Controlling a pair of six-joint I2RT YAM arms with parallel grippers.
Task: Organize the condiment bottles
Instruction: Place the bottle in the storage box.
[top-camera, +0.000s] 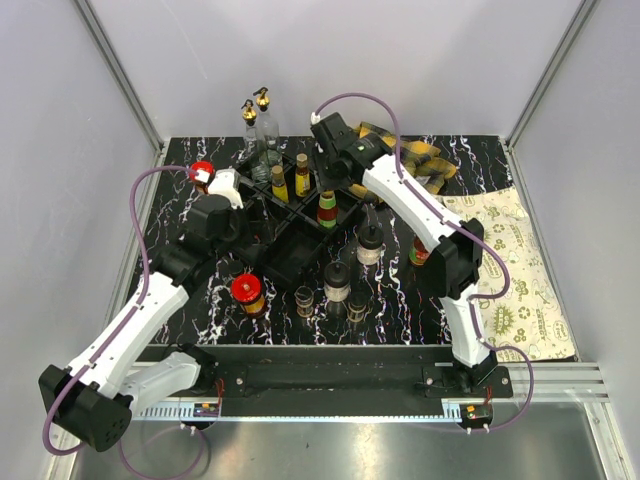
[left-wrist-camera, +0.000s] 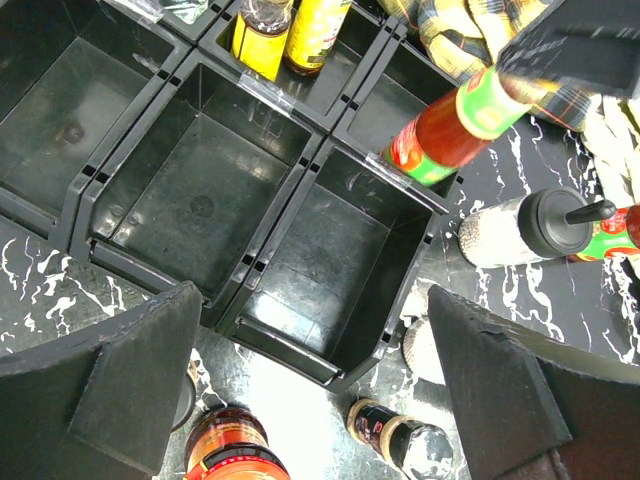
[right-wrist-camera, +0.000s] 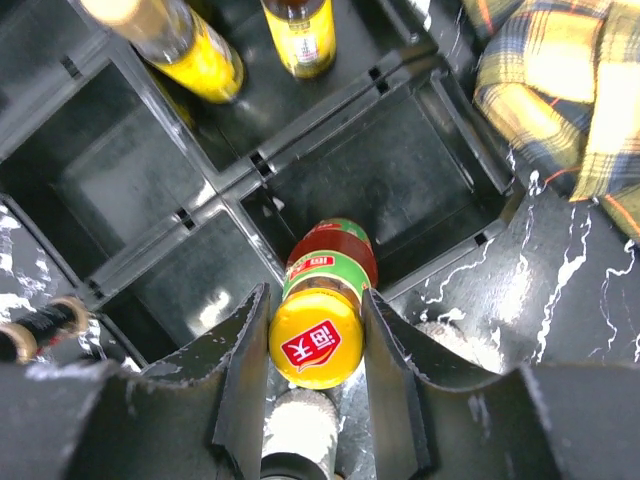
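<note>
The right gripper (right-wrist-camera: 315, 300) was clenched on a red sauce bottle (right-wrist-camera: 312, 345). Its two fingers pressed the neck from either side, just under the yellow cap. The bottle hung straight down from the fingers, and its lower end was inside a compartment of the black tray (left-wrist-camera: 250, 265), close to a corner where the dividers meet. The pictures did not show whether the base touched the compartment floor.

Ahead of those fingertips and one compartment further on, two yellow sauce bottles (right-wrist-camera: 185, 50) stood side by side. A plaid cloth (right-wrist-camera: 560, 100) lay bunched outside the tray wall, off to the right of the fingers.

The left gripper (left-wrist-camera: 312, 300) was released, with its fingers spread wide and nothing between them. It hovered above the near edge of the tray, with bare compartments under and ahead of its fingertips. The held red sauce bottle was ahead and to the right of it. Further right, beyond the right finger, a black-capped shaker (left-wrist-camera: 520, 230) of pale grains sat on the marbled table (top-camera: 400, 310). On the wrist side of the gap between the fingers, outside the tray, were a red-lidded jar (left-wrist-camera: 235, 450) and just beside it a small jar (left-wrist-camera: 395, 435).
</note>
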